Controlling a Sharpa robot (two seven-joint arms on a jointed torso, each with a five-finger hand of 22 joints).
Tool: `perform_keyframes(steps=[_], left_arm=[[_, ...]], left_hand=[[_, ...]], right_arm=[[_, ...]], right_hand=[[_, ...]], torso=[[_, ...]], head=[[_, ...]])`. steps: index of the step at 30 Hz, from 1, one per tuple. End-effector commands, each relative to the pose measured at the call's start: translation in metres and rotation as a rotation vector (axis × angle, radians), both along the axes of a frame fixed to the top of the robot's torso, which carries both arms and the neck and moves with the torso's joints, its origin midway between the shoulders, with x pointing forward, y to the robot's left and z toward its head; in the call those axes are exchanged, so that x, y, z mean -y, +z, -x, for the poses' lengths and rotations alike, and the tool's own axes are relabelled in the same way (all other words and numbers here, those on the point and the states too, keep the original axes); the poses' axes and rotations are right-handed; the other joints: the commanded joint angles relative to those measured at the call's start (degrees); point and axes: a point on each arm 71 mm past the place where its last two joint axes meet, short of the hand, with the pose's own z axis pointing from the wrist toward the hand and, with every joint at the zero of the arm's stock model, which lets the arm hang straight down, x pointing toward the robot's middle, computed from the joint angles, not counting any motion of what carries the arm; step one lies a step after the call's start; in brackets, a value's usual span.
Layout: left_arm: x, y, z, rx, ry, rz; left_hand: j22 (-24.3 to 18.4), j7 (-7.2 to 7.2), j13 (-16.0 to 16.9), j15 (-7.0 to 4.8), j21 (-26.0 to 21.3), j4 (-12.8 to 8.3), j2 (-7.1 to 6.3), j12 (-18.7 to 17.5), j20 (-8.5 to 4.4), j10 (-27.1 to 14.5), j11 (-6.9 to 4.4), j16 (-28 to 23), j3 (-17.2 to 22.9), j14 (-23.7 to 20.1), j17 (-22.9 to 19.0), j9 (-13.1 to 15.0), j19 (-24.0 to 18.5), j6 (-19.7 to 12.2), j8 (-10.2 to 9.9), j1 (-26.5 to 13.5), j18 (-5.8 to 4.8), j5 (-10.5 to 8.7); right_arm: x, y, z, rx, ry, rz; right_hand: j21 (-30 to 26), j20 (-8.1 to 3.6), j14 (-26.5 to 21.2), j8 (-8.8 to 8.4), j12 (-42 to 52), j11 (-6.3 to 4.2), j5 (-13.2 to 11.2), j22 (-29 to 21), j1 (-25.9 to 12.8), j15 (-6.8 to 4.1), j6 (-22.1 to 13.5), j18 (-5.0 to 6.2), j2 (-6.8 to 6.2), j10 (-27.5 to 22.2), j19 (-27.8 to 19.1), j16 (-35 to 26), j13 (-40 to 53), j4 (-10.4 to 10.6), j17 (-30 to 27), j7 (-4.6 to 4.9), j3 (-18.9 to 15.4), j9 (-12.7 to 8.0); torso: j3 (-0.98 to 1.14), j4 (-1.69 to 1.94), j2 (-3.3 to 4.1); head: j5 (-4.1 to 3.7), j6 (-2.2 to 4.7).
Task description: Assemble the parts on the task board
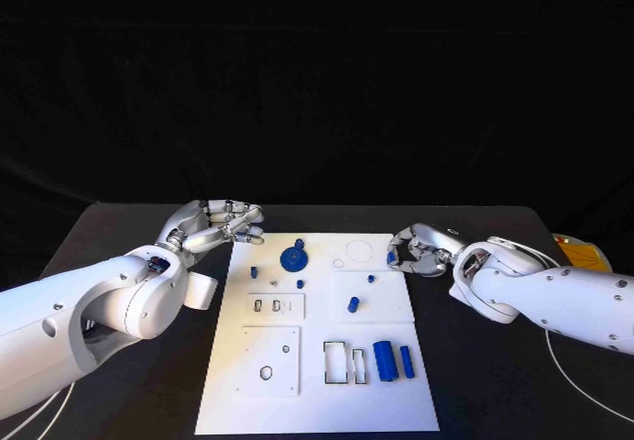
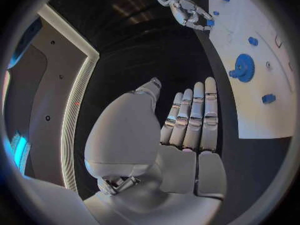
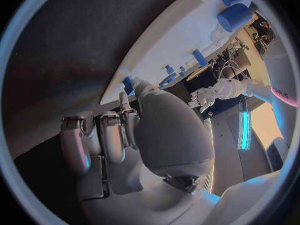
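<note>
The white task board [image 1: 317, 403] lies in the middle of the black table. On it are a blue gear [image 1: 293, 257] near the far edge, a thick blue cylinder [image 1: 385, 360] with a slimmer one [image 1: 406, 361] beside it near the front right, and several small blue pegs such as one mid-board [image 1: 353, 304]. My right hand [image 1: 420, 249] hovers at the board's far right edge, fingers curled, pinching a small blue part [image 1: 392, 258] at its fingertips [image 2: 210, 22]. My left hand [image 1: 218, 225] is off the board's far left corner, fingers straight [image 2: 194, 117], holding nothing.
The board has rectangular cutouts [image 1: 337, 360] near the cylinders and raised plates with slots [image 1: 275, 306] on its left half. A yellow object [image 1: 582, 252] sits at the table's right edge. A white cable [image 1: 555, 367] runs under my right arm.
</note>
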Motion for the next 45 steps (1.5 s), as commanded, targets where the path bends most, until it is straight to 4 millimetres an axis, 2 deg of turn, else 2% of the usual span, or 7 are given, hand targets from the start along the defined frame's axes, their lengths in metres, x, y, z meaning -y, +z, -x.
perform_keyframes(steps=[1, 8, 22, 29, 31, 38, 45], left_arm=[[0.002, 0.001, 0.001, 0.000, -0.022, 0.011], [0.002, 0.001, 0.000, -0.002, -0.022, 0.010], [0.000, 0.000, 0.000, -0.003, -0.019, 0.008], [0.000, 0.000, 0.000, -0.004, -0.017, 0.008], [-0.001, 0.000, 0.000, -0.004, -0.016, 0.007], [-0.001, 0.000, -0.001, -0.004, -0.014, 0.006], [-0.002, -0.001, -0.002, -0.004, -0.011, 0.006]], left_hand=[[-0.06, 1.80, 0.03, -0.05, -0.16, 0.16, 0.46, -0.31, 0.03, -0.12, -0.02, -0.29, -0.33, -0.37, 0.06, 0.00, -0.27, -0.25, -0.20, 0.02, 0.63, -0.23], [-0.06, 1.81, 0.03, -0.05, -0.16, 0.17, 0.51, -0.32, 0.03, -0.14, -0.02, -0.31, -0.33, -0.38, 0.07, 0.01, -0.28, -0.27, -0.21, 0.02, 0.63, -0.24], [-0.06, 1.82, 0.02, -0.05, -0.15, 0.18, 0.56, -0.33, 0.04, -0.16, -0.01, -0.32, -0.32, -0.38, 0.08, 0.00, -0.28, -0.29, -0.22, 0.02, 0.63, -0.24], [-0.06, 1.82, 0.02, -0.05, -0.15, 0.18, 0.56, -0.33, 0.04, -0.16, -0.01, -0.32, -0.32, -0.38, 0.08, 0.00, -0.28, -0.29, -0.22, 0.02, 0.63, -0.24], [-0.06, 1.82, 0.02, -0.05, -0.15, 0.18, 0.56, -0.33, 0.04, -0.16, -0.01, -0.32, -0.32, -0.38, 0.08, 0.00, -0.28, -0.29, -0.22, 0.02, 0.63, -0.24], [-0.06, 1.82, 0.02, -0.05, -0.15, 0.18, 0.56, -0.33, 0.04, -0.16, -0.01, -0.32, -0.32, -0.38, 0.08, 0.00, -0.28, -0.29, -0.22, 0.02, 0.63, -0.24], [-0.06, 1.82, 0.02, -0.05, -0.15, 0.18, 0.56, -0.33, 0.04, -0.16, -0.01, -0.32, -0.32, -0.38, 0.08, 0.00, -0.28, -0.29, -0.22, 0.02, 0.63, -0.24]], right_arm=[[-0.001, -0.001, 0.000, -0.006, 0.010, 0.018], [-0.004, -0.002, 0.000, -0.002, 0.019, 0.024], [-0.007, -0.002, 0.000, 0.011, 0.012, 0.033], [-0.009, 0.001, 0.002, 0.049, -0.012, 0.025], [-0.013, 0.004, 0.005, 0.061, -0.012, 0.016], [-0.031, 0.017, 0.013, 0.095, 0.001, -0.003], [-0.064, 0.031, 0.017, 0.109, 0.039, -0.012]], right_hand=[[0.26, 0.04, 5.33, 0.50, 0.31, -0.14, -0.30, 15.08, 0.39, 0.28, 0.88, -0.40, 0.11, 0.47, 6.01, 0.35, 7.44, 0.05, 12.11, -0.09, 0.54, 0.10], [0.26, -0.54, 5.36, 1.88, 0.96, -1.03, -0.41, 15.08, 0.48, -0.47, 4.15, -0.40, 1.17, 1.07, 6.01, 0.39, 8.09, 0.12, 12.26, -1.17, 2.25, 0.59], [0.26, -0.89, 5.38, 2.14, 1.24, -1.27, -0.77, 15.08, 0.29, -0.85, 4.68, -0.40, 1.15, 1.36, 6.01, 0.41, 8.39, 0.11, 12.36, -1.46, 2.69, 0.69], [0.26, -1.31, 5.44, 2.47, 1.52, -1.75, 0.95, 15.08, -0.24, -1.23, 5.42, -0.40, 1.37, 1.71, 6.01, 0.46, 8.69, 0.41, 12.58, -1.96, 3.44, 0.83], [0.26, -1.47, 5.45, 2.62, 1.62, -1.96, 2.00, 15.08, -0.58, -1.38, 5.72, -0.40, 1.42, 1.84, 6.01, 0.48, 8.80, 0.58, 12.64, -2.17, 3.80, 0.91], [0.26, -1.68, 5.47, 2.91, 1.75, -2.21, 3.11, 15.08, -1.33, -1.58, 6.21, -0.40, 1.70, 2.04, 6.01, 0.50, 8.96, 1.03, 12.71, -2.44, 4.32, 1.08], [0.26, -1.77, 5.48, 3.02, 1.81, -2.34, 3.56, 15.08, -1.69, -1.68, 6.38, -0.40, 1.87, 2.13, 6.01, 0.51, 9.03, 1.26, 12.75, -2.58, 4.56, 1.16]], torso=[[-0.05, 0.08, -0.04], [-0.04, 0.02, -0.06], [-0.08, 0.05, -0.03], [-0.04, 0.03, -0.05], [-0.05, 0.02, -0.08], [-0.14, 0.06, -0.18], [-0.22, 0.09, -0.19]], head=[[-0.05, -0.17], [-0.08, -0.13], [-0.09, -0.13], [0.02, -0.19], [0.10, -0.17], [0.20, -0.10], [0.58, 0.00]])
